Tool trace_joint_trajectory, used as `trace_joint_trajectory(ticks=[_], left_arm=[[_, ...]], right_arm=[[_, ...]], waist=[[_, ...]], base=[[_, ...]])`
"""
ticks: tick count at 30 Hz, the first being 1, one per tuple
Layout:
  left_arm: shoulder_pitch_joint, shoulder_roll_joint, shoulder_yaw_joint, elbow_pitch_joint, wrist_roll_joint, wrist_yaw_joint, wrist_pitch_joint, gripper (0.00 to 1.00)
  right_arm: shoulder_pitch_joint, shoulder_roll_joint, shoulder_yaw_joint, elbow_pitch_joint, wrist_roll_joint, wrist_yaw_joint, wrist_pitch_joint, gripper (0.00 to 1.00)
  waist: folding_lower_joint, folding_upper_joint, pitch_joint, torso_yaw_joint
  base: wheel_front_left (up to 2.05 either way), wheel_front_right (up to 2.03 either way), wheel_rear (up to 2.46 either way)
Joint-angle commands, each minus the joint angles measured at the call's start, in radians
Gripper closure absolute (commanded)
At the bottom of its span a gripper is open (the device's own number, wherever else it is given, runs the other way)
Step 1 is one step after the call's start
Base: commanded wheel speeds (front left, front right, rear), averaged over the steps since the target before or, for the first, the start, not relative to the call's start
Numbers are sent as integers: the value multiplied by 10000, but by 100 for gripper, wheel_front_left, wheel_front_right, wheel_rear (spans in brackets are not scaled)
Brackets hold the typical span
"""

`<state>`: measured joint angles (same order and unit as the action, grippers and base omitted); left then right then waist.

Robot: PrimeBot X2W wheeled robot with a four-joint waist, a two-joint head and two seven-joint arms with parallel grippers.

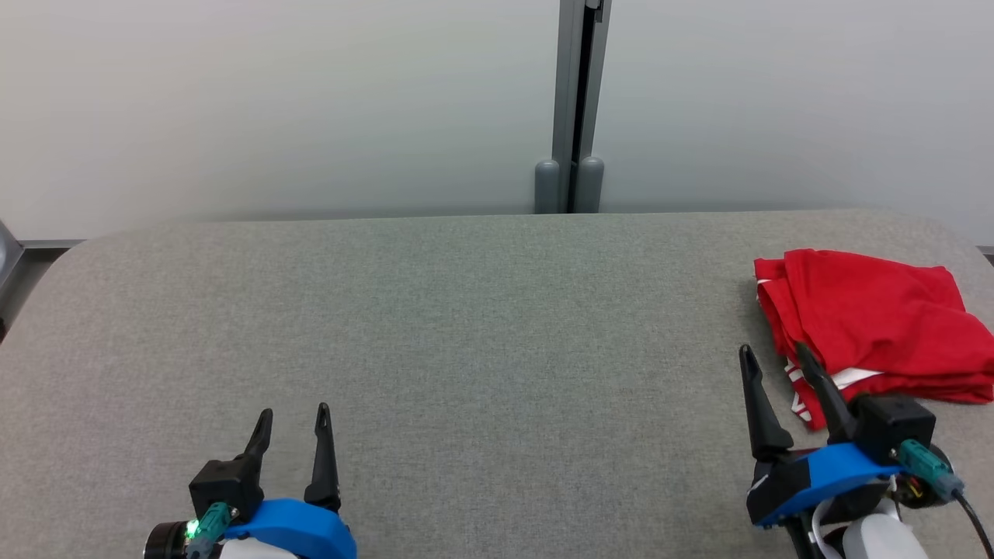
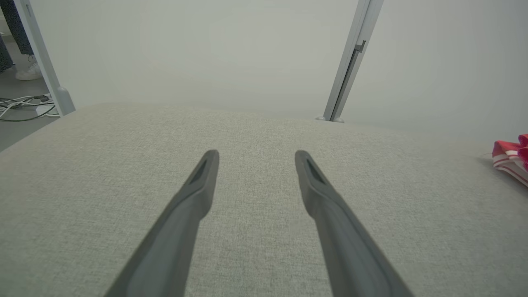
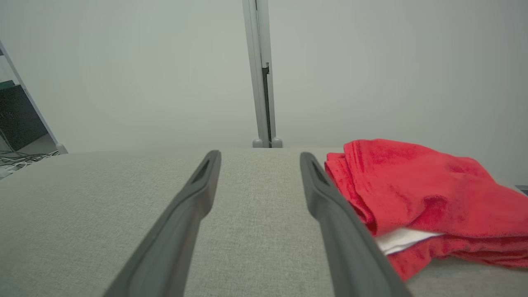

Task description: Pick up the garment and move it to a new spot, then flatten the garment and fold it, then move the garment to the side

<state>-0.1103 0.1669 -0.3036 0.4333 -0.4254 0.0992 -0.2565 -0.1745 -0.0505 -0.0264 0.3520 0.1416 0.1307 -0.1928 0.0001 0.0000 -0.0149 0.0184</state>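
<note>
A red garment (image 1: 874,326) with white trim lies folded in a loose bundle near the right edge of the grey table (image 1: 466,326). In the right wrist view the garment (image 3: 416,194) sits just right of my fingers. My right gripper (image 1: 773,357) is open beside the garment's left edge, with nothing between its fingers; its right finger overlaps the cloth's edge in the head view. My left gripper (image 1: 297,417) stands open at the lower left over bare table, far from the garment. The left wrist view catches a corner of the garment (image 2: 511,159) at its far right.
A pale wall with a grey vertical post (image 1: 576,109) stands right behind the table's far edge. Off the table's left end are cables on the floor (image 2: 20,105) and a frame leg (image 2: 49,74). Bare grey table surface spans the middle and left.
</note>
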Motion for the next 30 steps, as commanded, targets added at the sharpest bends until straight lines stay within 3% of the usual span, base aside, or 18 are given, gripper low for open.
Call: trace_joint_trajectory(ticks=[1, 29, 30], left_arm=[[16, 117, -21, 62, 73, 15, 23, 0], [199, 306, -270, -235, 65, 284, 180, 0], [123, 238, -288, -188, 64, 238, 175, 100]], right_arm=[[249, -12, 64, -57, 109, 2, -61, 0], [940, -8, 326, -137, 627, 2, -354, 0], [785, 4, 306, -117, 627, 0, -320, 100]], waist=[[-1, 0, -8, 32], [-1, 0, -64, 51], [0, 0, -63, 50]], base=[[0, 0, 0], [0, 0, 0], [0, 0, 0]])
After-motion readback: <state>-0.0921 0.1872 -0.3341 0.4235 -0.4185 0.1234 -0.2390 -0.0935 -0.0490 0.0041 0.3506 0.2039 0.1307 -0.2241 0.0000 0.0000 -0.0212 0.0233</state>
